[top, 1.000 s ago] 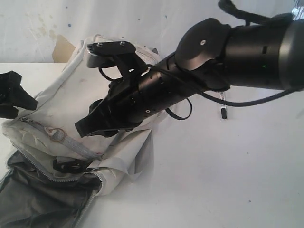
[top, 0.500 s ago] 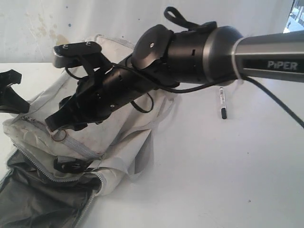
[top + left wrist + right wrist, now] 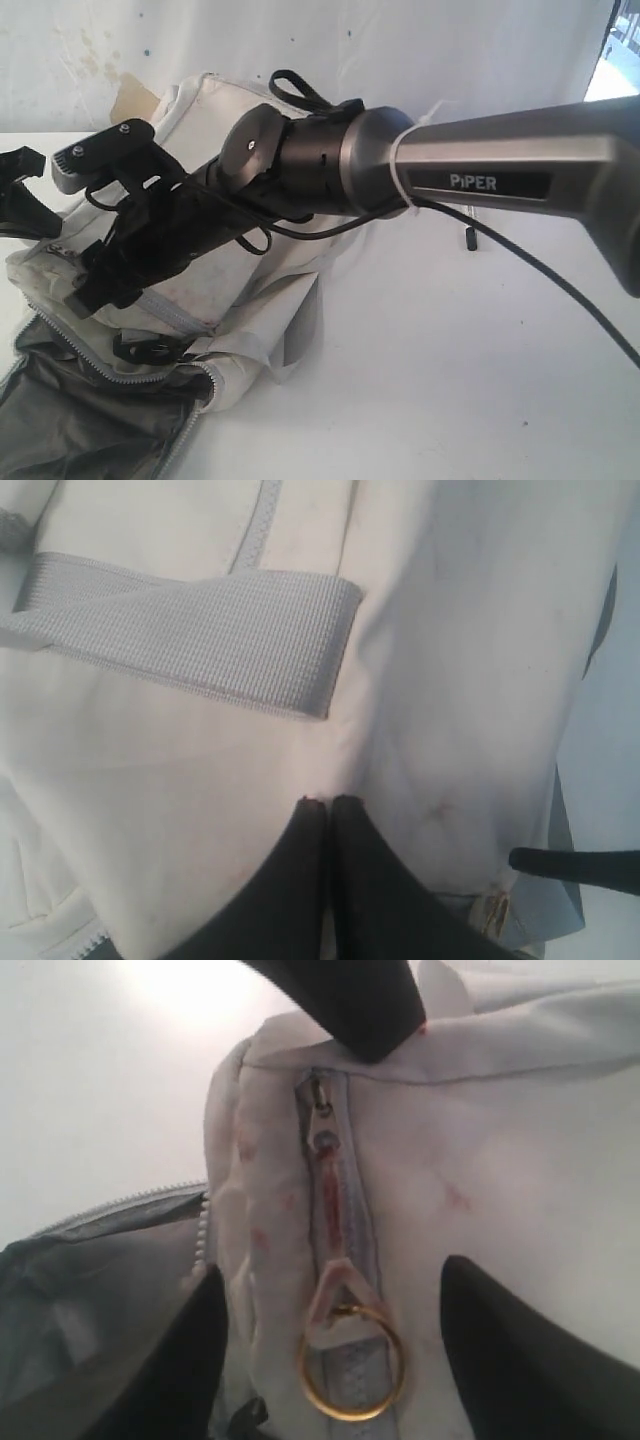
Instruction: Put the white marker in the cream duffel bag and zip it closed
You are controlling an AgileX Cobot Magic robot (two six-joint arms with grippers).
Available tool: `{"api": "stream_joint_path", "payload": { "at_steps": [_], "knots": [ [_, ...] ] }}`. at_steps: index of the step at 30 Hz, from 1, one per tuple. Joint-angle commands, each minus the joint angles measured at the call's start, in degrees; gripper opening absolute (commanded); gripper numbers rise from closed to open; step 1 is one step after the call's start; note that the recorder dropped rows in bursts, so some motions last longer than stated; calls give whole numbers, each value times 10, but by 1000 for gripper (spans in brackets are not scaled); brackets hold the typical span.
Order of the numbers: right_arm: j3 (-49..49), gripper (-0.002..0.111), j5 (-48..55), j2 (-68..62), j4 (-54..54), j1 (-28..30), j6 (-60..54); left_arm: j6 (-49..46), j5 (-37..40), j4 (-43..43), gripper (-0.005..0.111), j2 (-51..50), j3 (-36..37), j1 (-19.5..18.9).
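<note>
My left fingers [image 3: 300, 880] are pressed together on a fold of the cream duffel bag [image 3: 230, 290], at its left end. Puckers in the cloth run out from the tips, so I judge that I have the fabric pinched. I hold it there to anchor that end, so the zipper [image 3: 330, 1190] has something to pull against and does not drag the whole bag across the table [image 3: 450, 380]. A grey strap [image 3: 200, 630] lies flat on the cloth just beyond that grip.

My right arm [image 3: 480, 170] reaches across from the right, and my right fingers [image 3: 190, 1360] stand wide apart over the same left end, holding nothing. The gold ring [image 3: 350, 1370] on the zipper pull lies between them, not touched by either one. I take this as lining up to catch the pull.

The near left part of the bag gapes, with its dark lining [image 3: 80, 420] showing, so the mouth is open enough to take something slim.

The white marker [image 3: 468, 238] is not in the bag. It lies on the table to the right, beyond my right arm, which hides most of it, so only one dark end shows. It is well apart from both sets of fingers, and neither is aimed at it. By my reckoning, the marker has to go in before this zipper is run shut.
</note>
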State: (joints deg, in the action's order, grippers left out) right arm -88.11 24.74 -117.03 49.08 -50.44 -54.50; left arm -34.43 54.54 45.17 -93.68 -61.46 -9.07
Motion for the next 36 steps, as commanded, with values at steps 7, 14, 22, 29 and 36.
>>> {"api": "stream_joint_path", "payload": {
  "at_steps": [7, 14, 22, 29, 36],
  "knots": [
    [-4, 47, -56, -25, 5, -10, -28, -1, 5, 9, 0, 0, -2, 2],
    [-4, 31, -59, -27, 6, -17, -28, -1, 5, 9, 0, 0, -2, 2],
    [-4, 0, -20, -27, 2, -17, -27, -1, 4, 9, 0, 0, -2, 2],
    [-4, 0, 25, 1, -117, -15, 76, 28, 10, 9, 0, 0, -2, -11],
    [-4, 0, 51, 25, -268, -15, 226, 38, 13, 8, 0, 0, -2, -18]
  ]
}}
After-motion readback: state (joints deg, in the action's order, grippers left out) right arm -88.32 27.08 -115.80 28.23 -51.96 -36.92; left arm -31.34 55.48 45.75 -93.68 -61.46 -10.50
